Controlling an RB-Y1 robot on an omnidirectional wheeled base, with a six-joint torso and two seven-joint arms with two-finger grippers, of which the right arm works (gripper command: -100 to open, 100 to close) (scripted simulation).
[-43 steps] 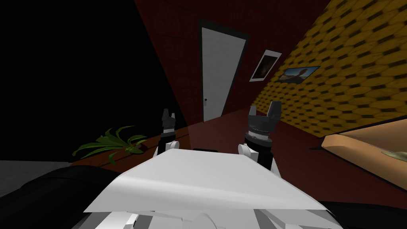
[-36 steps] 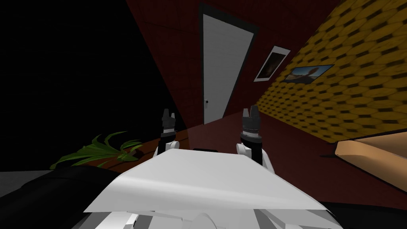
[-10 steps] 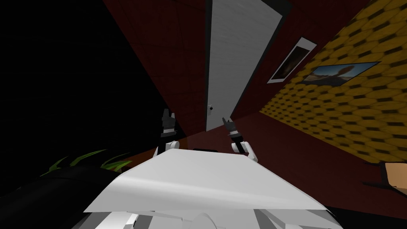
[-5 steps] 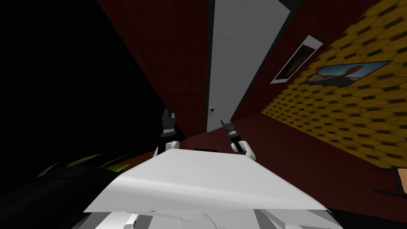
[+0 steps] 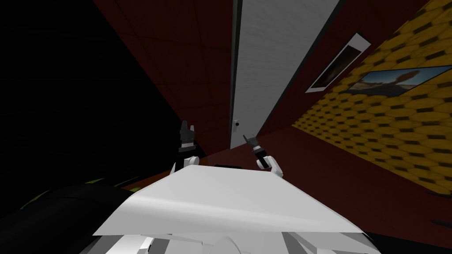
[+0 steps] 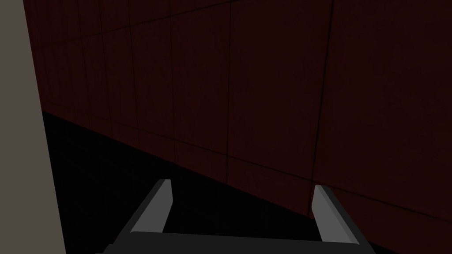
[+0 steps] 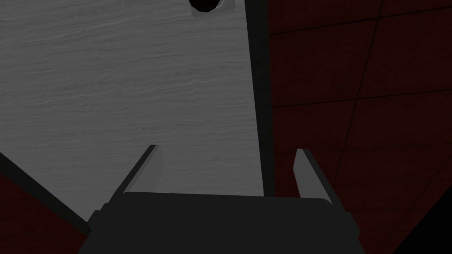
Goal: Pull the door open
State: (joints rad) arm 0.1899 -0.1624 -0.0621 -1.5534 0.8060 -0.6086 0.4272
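Head view: the pale grey door [image 5: 273, 66] stands closed in its dark frame [image 5: 235, 66], at 12 o'clock ahead of me. Its knob [image 5: 237, 124] is near the right gripper [image 5: 249, 140], at about 11 o'clock from it, untouched. That gripper's fingers [image 7: 304, 174] are spread, holding nothing. The left gripper [image 5: 186, 128], at 9 o'clock, is spread and empty too.

The knob [image 7: 206, 4] is cut off at the edge.

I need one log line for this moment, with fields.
phase: pre-grasp | right hand: open, short of dark round knob | light grey door: shut | left hand: open, empty
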